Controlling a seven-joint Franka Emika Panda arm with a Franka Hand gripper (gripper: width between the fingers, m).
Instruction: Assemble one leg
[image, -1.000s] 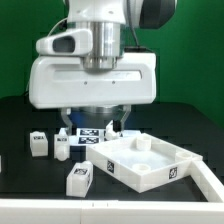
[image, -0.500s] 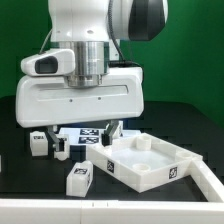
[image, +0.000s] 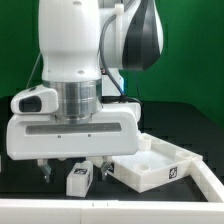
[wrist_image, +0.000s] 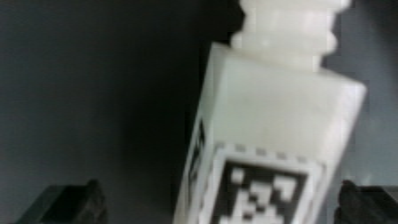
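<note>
A leg, a small white blocky post with a black-and-white tag, lies on the black table in front of the arm. My gripper hangs directly over it, open, with one finger on each side of the leg and not touching it. In the wrist view the leg fills the picture, lying at a slant with its narrow peg end away from the gripper. The tag end sits between the two dark fingertips. The other legs are hidden behind the hand.
The large white panel with raised rims lies close by on the exterior view's right of the leg. A white strip runs along the table's front right edge. The hand's wide white body blocks the back of the table.
The arm has come down and forward toward the front of the table. It now stands over the front leg and hides the other legs and the marker board.
</note>
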